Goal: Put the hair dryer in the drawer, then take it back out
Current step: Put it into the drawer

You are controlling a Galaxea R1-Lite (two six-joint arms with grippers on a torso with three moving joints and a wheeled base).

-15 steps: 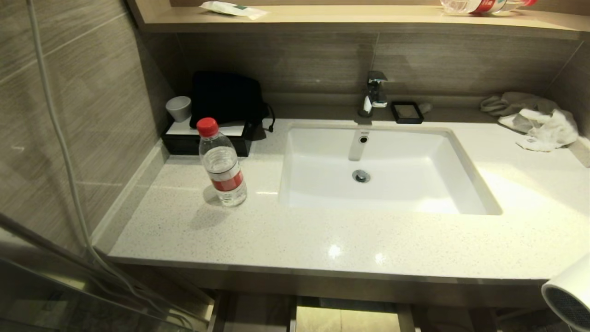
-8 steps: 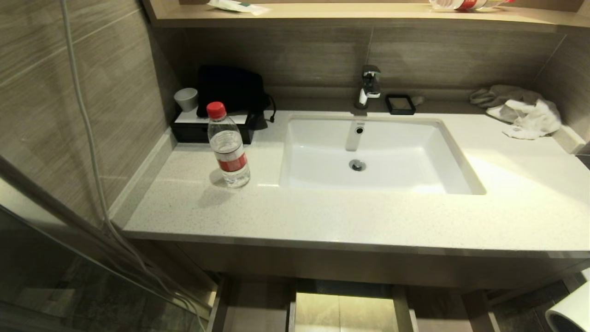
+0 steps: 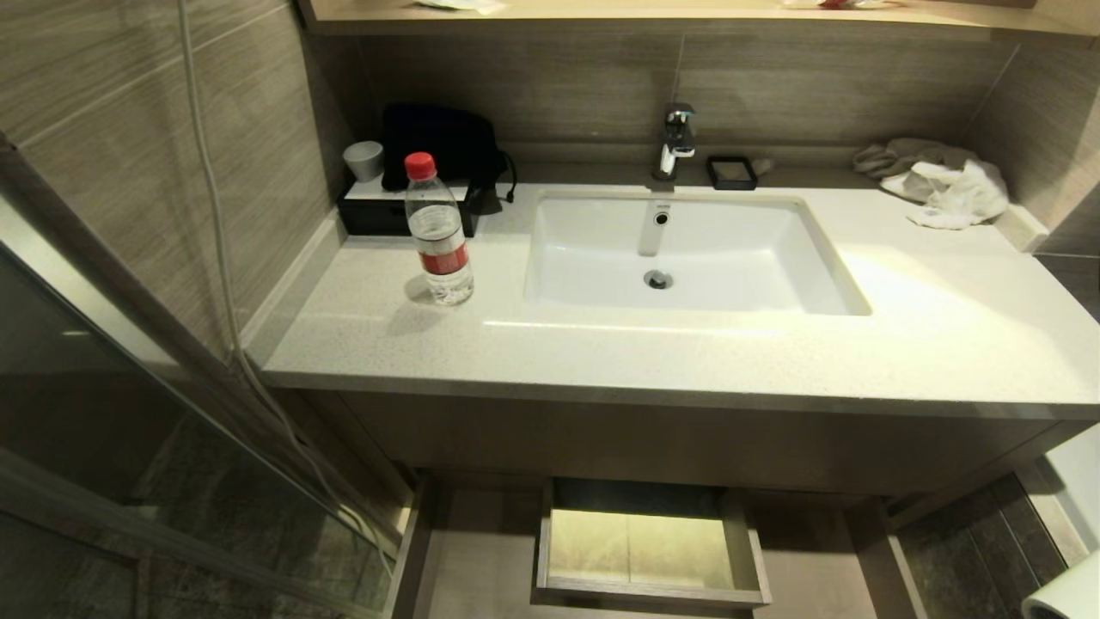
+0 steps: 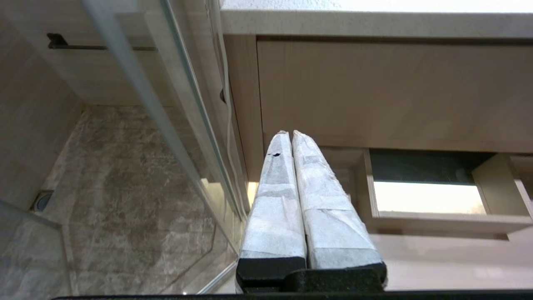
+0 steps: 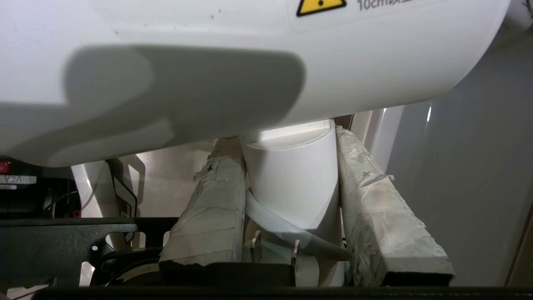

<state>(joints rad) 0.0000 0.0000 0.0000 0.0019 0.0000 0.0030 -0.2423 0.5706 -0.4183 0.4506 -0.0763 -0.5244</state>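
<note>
The hair dryer (image 5: 291,183) handle sits clamped inside the right claw (image 5: 287,154).

Overall light: warm indoor light from above, bright on the countertop (image 3: 601,352), dim under it.
Glare: soft sheen near the sink (image 3: 687,249) and on the right of the counter.
Shadows: the water bottle (image 3: 439,232) casts a short shadow towards the near left; a broad grey shadow lies across the hair dryer (image 5: 250,62) in the right wrist view.
Bright patch: the floor of the open drawer (image 3: 640,546) glows yellow.
Distortion: wall lines and the glass panel (image 3: 103,344) bow at the left edge.
Focus: the hair dryer is soft, very near the lens.
</note>
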